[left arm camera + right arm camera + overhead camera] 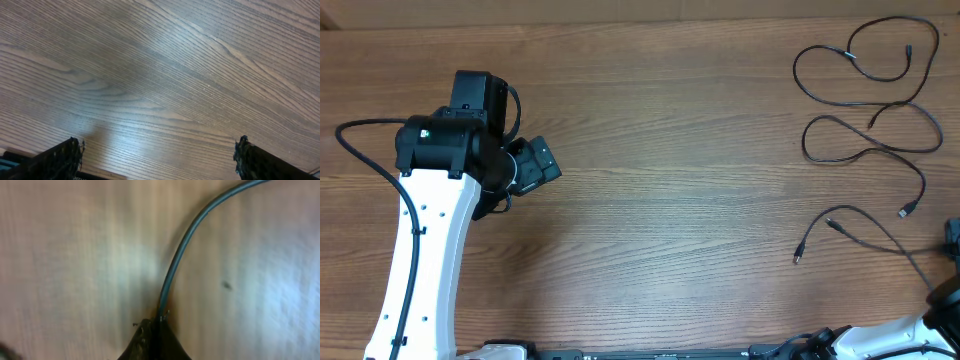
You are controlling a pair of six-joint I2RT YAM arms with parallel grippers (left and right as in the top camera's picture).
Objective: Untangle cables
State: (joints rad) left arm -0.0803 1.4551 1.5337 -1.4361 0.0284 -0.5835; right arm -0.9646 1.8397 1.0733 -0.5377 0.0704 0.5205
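Several thin black cables lie in loose loops at the table's far right: one loop (865, 100) at the top, a second (880, 150) below it, and a third cable (860, 225) running toward the right edge. My right gripper (155, 322) is shut on a cable (185, 250), which curves up and to the right from its tips. In the overhead view only a dark part of the right gripper (952, 240) shows at the frame's edge. My left gripper (545, 165) hangs far to the left, away from the cables. In its wrist view the left gripper (160, 150) is open over bare wood.
The wooden table (670, 200) fills the views. The left arm's white link (420, 270) rises from the near left edge, and the right arm's base (920, 335) sits at the near right corner.
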